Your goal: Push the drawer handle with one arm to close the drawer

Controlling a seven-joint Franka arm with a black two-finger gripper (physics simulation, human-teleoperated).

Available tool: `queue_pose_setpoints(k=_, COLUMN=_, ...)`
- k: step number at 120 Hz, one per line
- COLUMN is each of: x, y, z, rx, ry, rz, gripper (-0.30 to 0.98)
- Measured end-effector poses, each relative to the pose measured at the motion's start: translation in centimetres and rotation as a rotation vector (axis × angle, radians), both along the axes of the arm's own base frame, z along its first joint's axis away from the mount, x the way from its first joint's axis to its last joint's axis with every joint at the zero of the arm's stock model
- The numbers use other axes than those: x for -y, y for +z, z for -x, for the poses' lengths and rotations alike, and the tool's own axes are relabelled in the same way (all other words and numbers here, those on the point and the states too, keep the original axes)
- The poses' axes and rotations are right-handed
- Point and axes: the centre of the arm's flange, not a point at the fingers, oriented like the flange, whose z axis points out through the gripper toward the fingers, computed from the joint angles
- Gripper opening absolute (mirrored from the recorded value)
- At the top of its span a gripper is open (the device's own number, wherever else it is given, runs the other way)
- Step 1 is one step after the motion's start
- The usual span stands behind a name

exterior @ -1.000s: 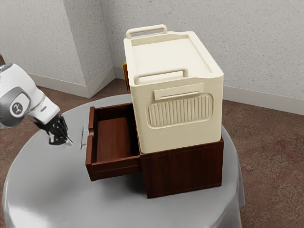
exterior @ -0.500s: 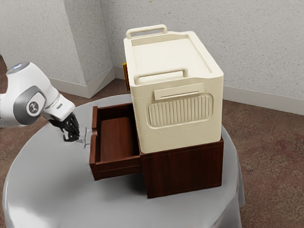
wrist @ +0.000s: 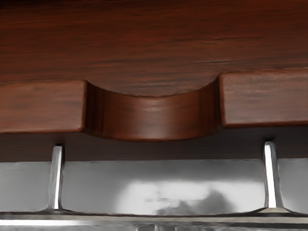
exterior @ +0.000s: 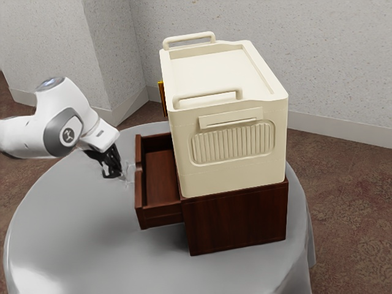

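The black gripper (exterior: 122, 176) is at the metal handle (wrist: 120, 220), and I cannot tell whether its fingers are spread or closed. In the exterior view, the handle is on the nine o'clock side of the reddish-brown wooden drawer (exterior: 161, 179), which is partly open; toward four o'clock is its cabinet (exterior: 239, 217), topped by a cream box (exterior: 226, 171).
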Motion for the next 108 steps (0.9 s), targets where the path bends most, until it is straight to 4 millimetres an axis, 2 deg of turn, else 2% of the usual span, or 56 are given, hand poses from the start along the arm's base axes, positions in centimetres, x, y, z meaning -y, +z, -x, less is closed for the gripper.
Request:
queue_pose_setpoints(k=56, x=5.6, y=-0.4, z=-4.6, rx=0.009, ry=-0.008, rz=0.018, gripper=-0.09)
queue_pose_setpoints(k=68, x=7.4, y=-0.1, z=-5.5, rx=0.021, ry=-0.025, rz=0.02, gripper=-0.09)
queue_pose_setpoints(k=71, x=7.9, y=0.0, z=-5.7, rx=0.023, ry=-0.029, rz=0.022, gripper=-0.09)
queue_pose_setpoints(k=86, x=7.5, y=0.0, z=-6.0, rx=0.024, ry=-0.008, rz=0.033, gripper=-0.1)
queue_pose_setpoints(k=93, x=7.8, y=0.0, z=-4.3, rx=0.011, ry=-0.011, rz=0.062, gripper=-0.1)
queue_pose_setpoints(k=99, x=8.0, y=1.5, z=-1.6, rx=0.018, ry=-0.038, rz=0.11, gripper=-0.04)
queue_pose_setpoints(k=102, x=7.0, y=2.7, z=-0.6, rx=0.027, ry=-0.038, rz=0.124, gripper=0.02)
queue_pose_setpoints(k=105, x=5.1, y=5.0, z=0.1, rx=0.048, ry=-0.034, rz=0.121, gripper=0.07)
queue_pose_setpoints(k=108, x=4.5, y=7.9, z=0.5, rx=0.073, ry=-0.055, rz=0.098, gripper=0.13)
